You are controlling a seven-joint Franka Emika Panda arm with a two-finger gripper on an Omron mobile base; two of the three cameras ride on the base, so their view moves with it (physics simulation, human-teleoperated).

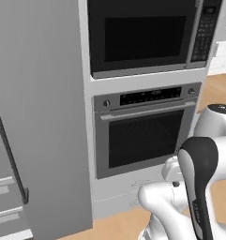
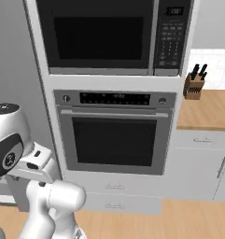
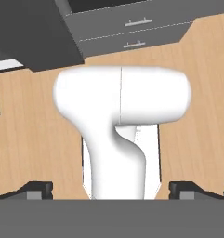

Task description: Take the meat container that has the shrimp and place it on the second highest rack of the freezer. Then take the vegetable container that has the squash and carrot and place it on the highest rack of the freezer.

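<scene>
The freezer [image 1: 44,117] fills the left of the left base view as a tall grey panel with a long dark bar handle [image 1: 9,150]. Pale shelf edges [image 1: 3,180] show at the far left; I cannot tell which rack they are. In the right base view the freezer's grey side [image 2: 13,60] stands left of the oven column. My gripper [image 3: 111,189] points down at the wooden floor, open, its dark fingertips [image 3: 39,188] wide apart with nothing held. The meat container with the shrimp and the vegetable container with the squash and carrot are out of view.
A microwave [image 2: 102,35] sits above a wall oven [image 2: 114,135], with two drawers [image 2: 111,196] below. A knife block [image 2: 194,84] stands on the wooden counter [image 2: 207,112] to the right. My arm is folded low before the oven.
</scene>
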